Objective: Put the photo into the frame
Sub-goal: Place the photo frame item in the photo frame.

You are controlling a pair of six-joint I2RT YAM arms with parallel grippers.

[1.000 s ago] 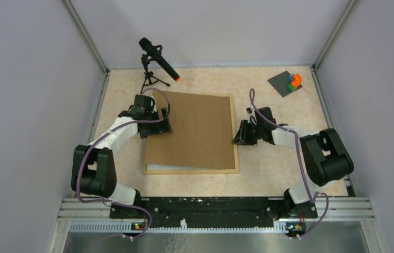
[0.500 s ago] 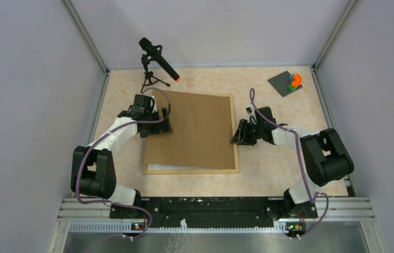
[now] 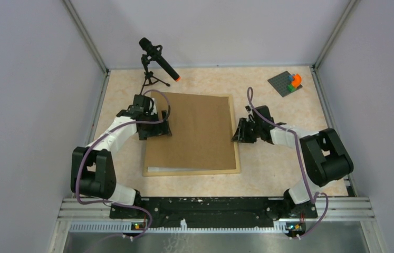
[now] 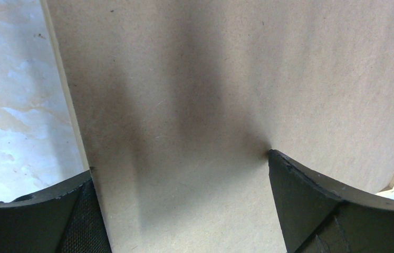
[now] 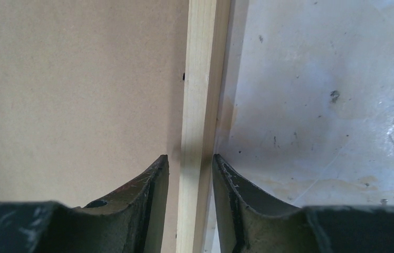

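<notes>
Photo itself is not in view; I judge it lies under the brown board (image 3: 194, 132) that covers nearly the whole frame (image 3: 192, 172) at the middle of the table (image 3: 210, 81). A thin white sliver (image 3: 157, 167) peeks out below the board's lower left edge, and I cannot tell whether it is photo or mat.

The step in hand looks like settling the board squarely into the frame. The right pincer (image 3: 238, 133) sits at the frame's right side, about halfway up. In its wrist view its jaws hug the pale wood strip on both sides, so it appears clamped on it. The left pincer (image 3: 155, 129) is at the board's upper left with its jaws spread wide, one finger at the board's left edge and the other on the brown face, gripping nothing.

To do this well, the right side should hold the frame steady while the left nudges the board sideways and presses it flat until no white shows. Push gently, since too much force could slide the whole frame or shift the paper beneath.

A microphone (image 3: 159, 58) on its tripod stands just beyond the frame's upper left corner, close to the left arm. Toy bricks (image 3: 288, 83) lie at upper right, well apart. Neither blocks the work.
</notes>
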